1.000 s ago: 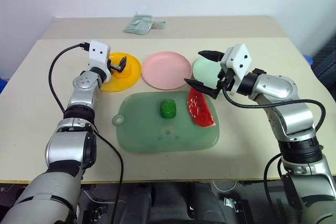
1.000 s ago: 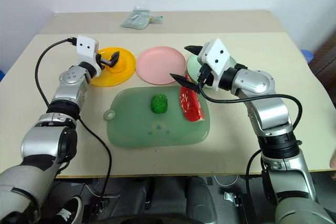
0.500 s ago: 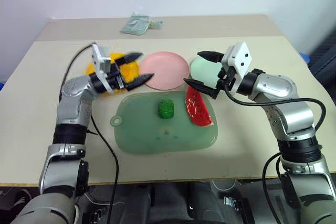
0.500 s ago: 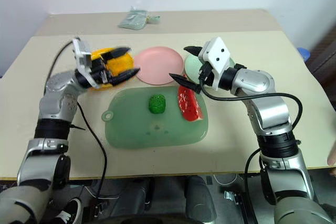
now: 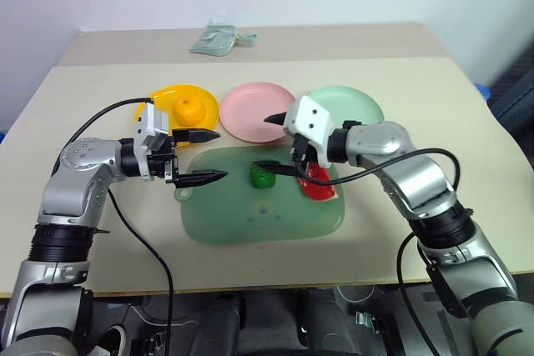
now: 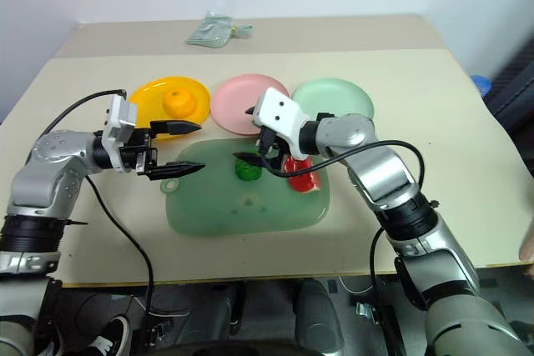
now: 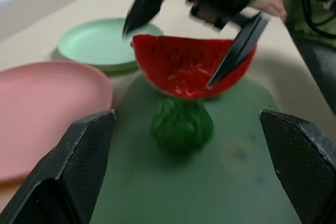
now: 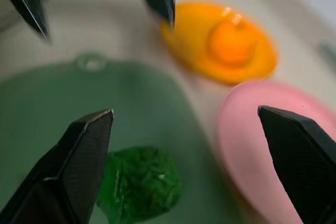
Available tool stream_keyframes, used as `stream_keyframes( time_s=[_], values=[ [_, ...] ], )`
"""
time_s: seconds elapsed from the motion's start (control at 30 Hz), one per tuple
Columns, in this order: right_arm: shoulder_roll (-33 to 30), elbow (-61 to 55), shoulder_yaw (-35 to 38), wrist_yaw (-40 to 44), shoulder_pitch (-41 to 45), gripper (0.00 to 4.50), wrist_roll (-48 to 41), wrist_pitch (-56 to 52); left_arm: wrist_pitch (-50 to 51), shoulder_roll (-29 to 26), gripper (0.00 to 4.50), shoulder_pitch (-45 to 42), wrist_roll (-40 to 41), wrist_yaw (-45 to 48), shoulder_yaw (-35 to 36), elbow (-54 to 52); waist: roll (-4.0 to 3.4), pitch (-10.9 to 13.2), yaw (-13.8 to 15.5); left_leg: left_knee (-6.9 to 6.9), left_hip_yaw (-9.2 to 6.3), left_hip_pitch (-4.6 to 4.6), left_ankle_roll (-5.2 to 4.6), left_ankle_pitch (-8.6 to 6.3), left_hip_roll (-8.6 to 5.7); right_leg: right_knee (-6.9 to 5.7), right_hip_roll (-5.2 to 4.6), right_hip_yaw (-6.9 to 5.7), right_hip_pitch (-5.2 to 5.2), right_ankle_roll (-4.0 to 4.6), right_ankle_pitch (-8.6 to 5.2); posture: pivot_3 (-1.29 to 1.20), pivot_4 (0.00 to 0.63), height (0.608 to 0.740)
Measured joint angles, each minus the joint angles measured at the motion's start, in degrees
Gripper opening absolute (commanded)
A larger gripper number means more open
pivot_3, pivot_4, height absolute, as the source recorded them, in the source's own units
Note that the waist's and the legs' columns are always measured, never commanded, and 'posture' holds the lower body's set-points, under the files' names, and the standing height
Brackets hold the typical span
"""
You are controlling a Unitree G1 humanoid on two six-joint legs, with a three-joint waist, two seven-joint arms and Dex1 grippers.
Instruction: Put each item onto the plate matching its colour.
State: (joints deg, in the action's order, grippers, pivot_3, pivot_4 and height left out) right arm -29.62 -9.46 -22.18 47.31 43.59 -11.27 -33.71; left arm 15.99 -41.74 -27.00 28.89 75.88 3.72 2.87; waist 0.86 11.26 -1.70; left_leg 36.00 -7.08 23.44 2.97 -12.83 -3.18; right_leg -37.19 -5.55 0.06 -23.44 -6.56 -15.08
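A: Round orange toy fruit (image 5: 188, 108)?
B: On yellow-orange round plastic plate (image 5: 155, 96).
A: Bumpy dark green toy vegetable (image 5: 263, 176)?
B: On translucent green mat (image 5: 250, 223), beside red watermelon wedge (image 5: 321, 185).
A: Fingers?
B: Left gripper (image 5: 209, 156) wide, empty. Right gripper (image 5: 269, 141) wide, over vegetable.

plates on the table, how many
3, in a row behind the green mat: yellow-orange plate holding the orange fruit, empty pink plate, empty mint green plate.

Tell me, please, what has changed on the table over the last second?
The left end effector left the orange fruit on the yellow plate and drew back, open. The right end effector, open, swung over to the green vegetable. Watermelon wedge and mat stayed put.
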Motion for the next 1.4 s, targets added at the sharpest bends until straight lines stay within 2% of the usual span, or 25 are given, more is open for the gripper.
stream_keyframes(
  time_s=[0.3,0.57,0.63,0.77,0.8,0.9,1.03,1.13,1.27,1.4],
  values=[
    [1.3,2.6,-3.1,3.5,1.7,4.50,2.4,-3.4,-1.1,-0.5,4.50,6.2,0.6,-3.6,3.2,-8.1,0.00,0.0,0.7,-0.01,0.01,-0.01,0.00,0.00,0.00,-0.01,0.01,0.01,-0.02,0.00,0.01,0.00,0.150,0.740],
    [0.6,4.4,-5.7,6.9,1.7,4.50,5.8,-3.3,-2.9,-0.5,4.50,7.4,0.6,-4.2,4.2,-8.6,0.00,0.0,0.6,-0.02,0.03,-0.01,0.00,0.00,0.01,-0.01,0.03,0.00,-0.03,0.01,0.01,0.00,0.150,0.740],
    [0.7,5.2,-6.3,7.1,1.7,3.98,6.7,-3.1,-3.5,-0.3,4.50,7.5,0.5,-4.6,4.2,-8.5,0.00,0.0,0.6,-0.02,0.03,-0.01,0.00,0.00,0.00,-0.01,0.04,0.00,-0.03,0.01,0.01,0.00,0.150,0.740],
    [1.3,7.4,-6.3,7.2,1.7,2.42,8.2,-2.8,-5.5,0.4,4.50,8.2,0.5,-4.7,4.2,-7.1,0.00,0.0,0.6,-0.03,0.04,-0.01,0.00,0.00,0.01,-0.01,0.04,0.00,-0.04,0.01,0.01,0.00,0.150,0.740],
    [1.3,7.4,-6.3,7.3,1.7,2.26,8.3,-2.7,-5.8,0.4,4.50,8.2,0.4,-4.6,4.2,-6.7,0.00,0.0,0.6,-0.03,0.04,-0.01,0.00,0.00,0.01,-0.01,0.04,-0.01,-0.04,0.01,0.01,0.00,0.150,0.740],
    [2.1,7.4,-6.0,7.4,1.7,2.26,8.2,-3.0,-6.8,0.4,4.50,8.2,0.4,-4.1,4.2,-5.8,0.00,0.0,0.6,-0.02,0.04,-0.01,0.00,0.00,0.01,-0.01,0.04,0.00,-0.03,0.01,0.01,0.00,0.150,0.740],
    [7.4,5.4,0.7,6.7,1.7,2.26,1.7,-6.0,-8.0,0.5,4.50,8.2,0.4,-3.7,4.2,-5.1,-0.01,0.0,0.5,-0.07,0.03,-0.01,0.00,0.00,0.03,-0.02,0.05,0.01,-0.07,0.03,0.01,0.00,0.150,0.740],
    [12.2,6.9,10.5,2.3,6.4,2.26,-3.8,-5.2,-8.9,1.4,4.50,7.9,0.4,-4.1,4.2,-4.3,-0.04,0.0,0.6,-0.04,0.00,-0.01,0.01,0.00,0.02,-0.02,0.04,0.01,-0.06,0.05,0.04,0.00,0.150,0.740],
    [11.8,14.6,19.4,-6.4,13.3,2.26,-2.3,1.2,-10.3,2.1,4.50,7.0,0.4,-5.0,4.6,-2.4,0.05,0.0,1.2,-0.04,-0.02,-0.02,0.02,0.01,-0.02,0.04,0.03,-0.07,0.01,0.06,0.05,0.00,0.150,0.740],
    [8.9,25.9,20.6,-13.3,13.4,2.26,2.8,6.6,-11.0,2.6,4.50,6.0,0.4,-5.1,4.7,-1.0,0.00,0.0,0.7,-0.12,0.13,-0.01,0.02,0.01,-0.03,0.00,0.02,0.00,-0.10,0.06,0.06,0.00,0.150,0.740]
  ],
)
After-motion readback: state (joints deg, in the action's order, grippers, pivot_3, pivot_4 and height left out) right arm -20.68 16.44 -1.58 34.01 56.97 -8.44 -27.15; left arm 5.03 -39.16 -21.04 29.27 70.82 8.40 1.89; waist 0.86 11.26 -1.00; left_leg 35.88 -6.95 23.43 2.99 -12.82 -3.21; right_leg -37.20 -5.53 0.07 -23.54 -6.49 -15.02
